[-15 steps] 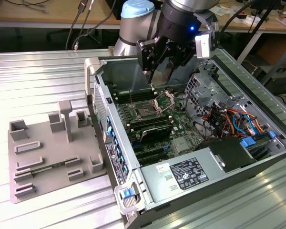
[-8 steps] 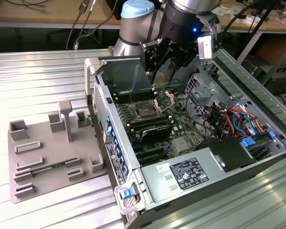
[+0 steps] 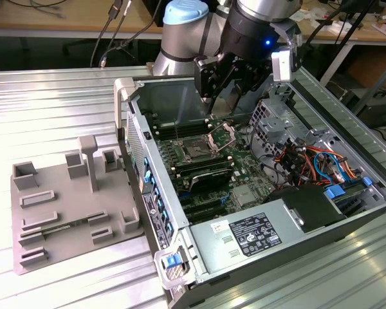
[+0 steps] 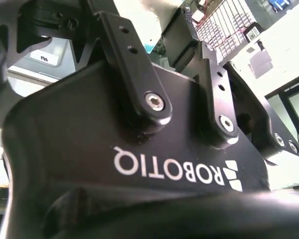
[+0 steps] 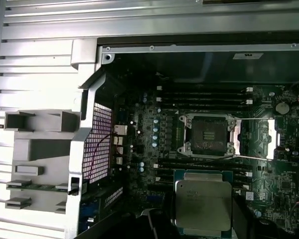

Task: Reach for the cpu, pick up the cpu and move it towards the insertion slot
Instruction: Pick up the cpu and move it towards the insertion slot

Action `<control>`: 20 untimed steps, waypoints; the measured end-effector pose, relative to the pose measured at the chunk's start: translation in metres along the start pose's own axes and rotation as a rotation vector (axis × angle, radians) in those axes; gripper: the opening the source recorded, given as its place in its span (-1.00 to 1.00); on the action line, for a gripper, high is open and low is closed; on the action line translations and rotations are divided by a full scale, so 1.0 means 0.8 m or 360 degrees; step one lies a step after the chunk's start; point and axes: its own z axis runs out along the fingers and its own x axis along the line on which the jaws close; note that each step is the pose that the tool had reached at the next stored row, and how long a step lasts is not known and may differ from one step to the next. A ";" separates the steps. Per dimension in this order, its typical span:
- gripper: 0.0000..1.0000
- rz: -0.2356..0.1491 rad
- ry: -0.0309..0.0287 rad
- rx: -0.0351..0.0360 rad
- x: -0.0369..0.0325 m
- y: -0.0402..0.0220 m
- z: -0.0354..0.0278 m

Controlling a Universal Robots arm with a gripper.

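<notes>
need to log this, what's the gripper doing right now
Gripper: shut on the cpu, held above the insertion slot.

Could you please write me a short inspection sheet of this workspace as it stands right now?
Surface: ribbed metal table, carrying an open computer case.
Job's things: cpu up above the motherboard, short of the insertion slot; the slot's frame stands open, the socket bare.
Clutter: grey tray on the exterior view's left, beside the case.
Grippers: gripper hangs over the case's far end; its linkage shows in the second wrist view; the cpu sits close under the wrist in the first wrist view.
Cables: coloured wire bundle inside the case; black leads behind the table.
Surroundings: workbench behind.
</notes>
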 end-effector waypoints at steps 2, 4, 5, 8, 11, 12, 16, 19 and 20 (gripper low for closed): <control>0.08 0.0000 0.00000 0.0000 -0.0044 -0.0004 0.0022; 0.08 0.0000 0.00000 0.0000 -0.0074 -0.0006 0.0036; 0.08 0.0000 0.00000 0.0000 -0.0094 -0.0008 0.0043; 0.08 0.0000 0.00000 0.0000 -0.0133 -0.0010 0.0056; 0.08 0.0000 0.00000 0.0000 -0.0179 -0.0013 0.0072; 0.08 0.0000 -0.00001 0.0000 -0.0196 -0.0014 0.0077; 0.08 0.0000 -0.00001 0.0000 -0.0252 -0.0017 0.0096; 0.08 0.0000 -0.00001 0.0000 -0.0291 -0.0020 0.0110; 0.08 0.0000 0.00000 0.0000 -0.0309 -0.0021 0.0116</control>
